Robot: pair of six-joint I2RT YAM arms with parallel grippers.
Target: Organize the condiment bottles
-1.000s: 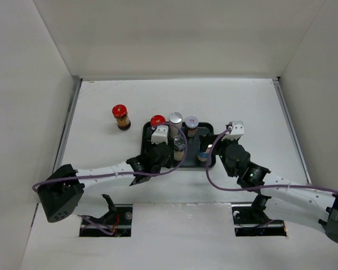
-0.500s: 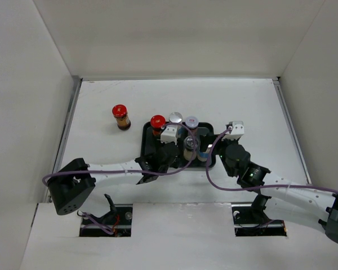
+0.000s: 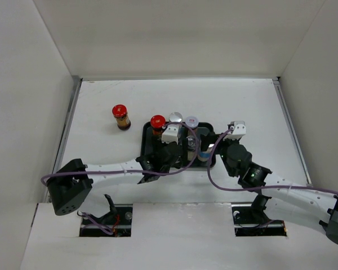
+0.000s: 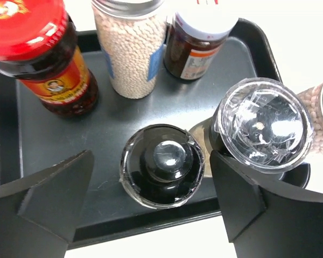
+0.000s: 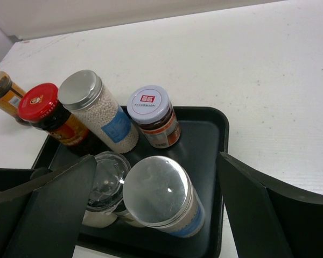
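A black tray point(image 3: 146, 140) holds a red-capped jar point(image 3: 158, 121), a silver-lidded jar of white beads point(image 3: 175, 117) and a white-capped brown jar point(image 3: 191, 121) in its back row. A second red-capped jar point(image 3: 120, 116) stands on the table left of the tray. My left gripper point(image 4: 151, 159) is open over the tray's front. A dark-lidded bottle point(image 4: 162, 165) stands between its fingers with a gap on each side. A clear-lidded bottle point(image 4: 264, 123) stands against its right finger. My right gripper point(image 5: 157, 161) is open around a silver-lidded, blue-labelled jar point(image 5: 161, 199), not touching it.
White walls point(image 3: 39, 112) close in the table on the left, back and right. Purple cables point(image 3: 214, 177) loop from both wrists over the tray's front edge. Both arms reach in from the near edge, their wrists close together over the tray.
My left gripper carried the dark-lidded bottle to the right along the tray's front, then opened. The right arm has hardly moved.
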